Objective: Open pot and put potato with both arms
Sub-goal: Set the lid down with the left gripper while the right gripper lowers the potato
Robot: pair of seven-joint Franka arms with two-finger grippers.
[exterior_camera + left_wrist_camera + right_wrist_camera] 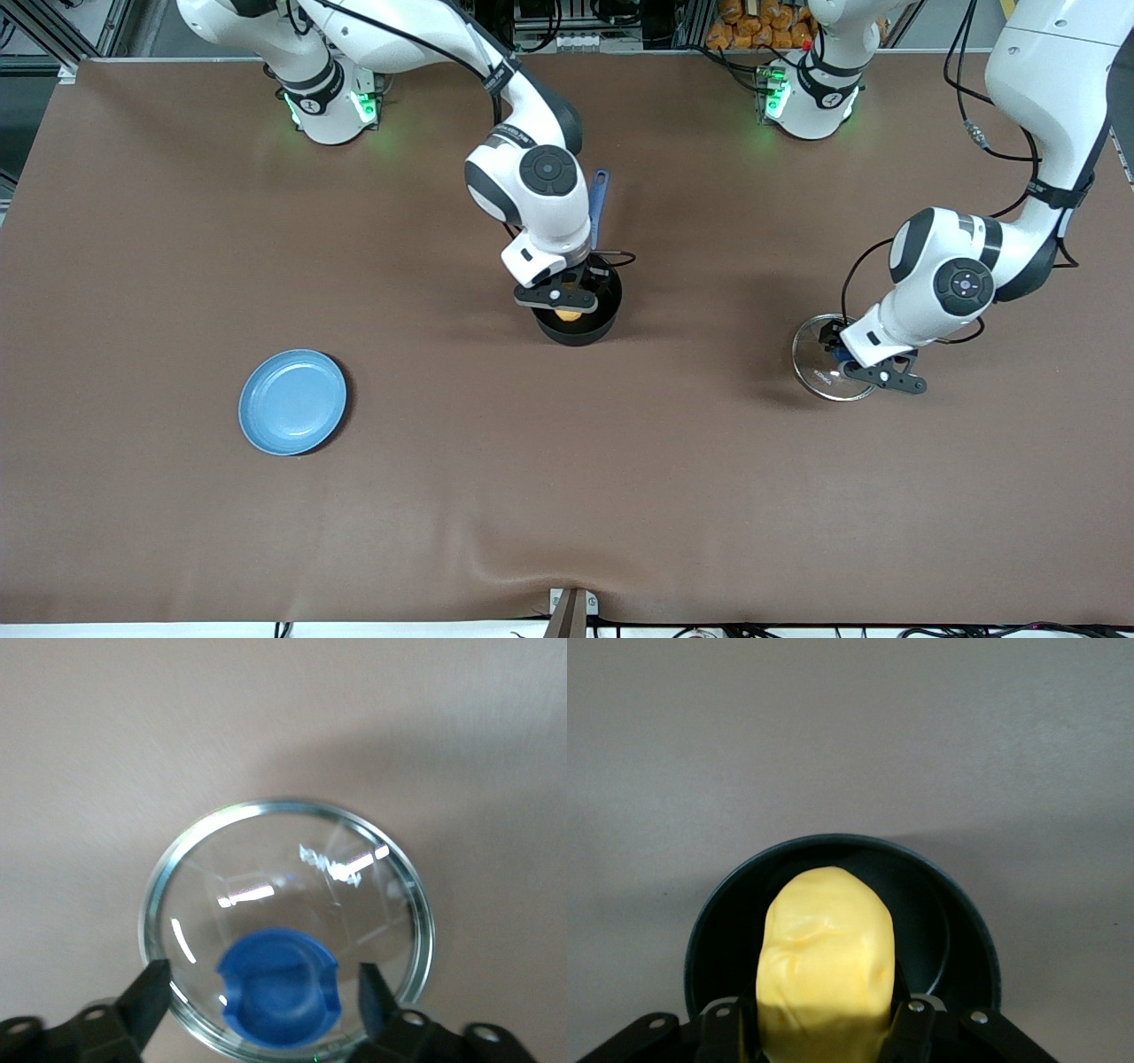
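Observation:
The black pot [592,333] stands open mid-table, its blue handle [600,206] pointing toward the arms' bases. My right gripper [567,308] is shut on the yellow potato [568,315] and holds it just over the pot's mouth. In the right wrist view the potato [826,957] fills the gap between the fingers, with the pot [961,935] beneath. The glass lid [811,356] lies on the table toward the left arm's end. My left gripper [838,356] is over it, open, with its fingers [152,990] on either side of the blue knob [279,988] and apart from it.
A flat light-blue plate [292,401] lies toward the right arm's end, nearer the front camera than the pot. The brown table [567,496] has a small clamp at its front edge [571,611].

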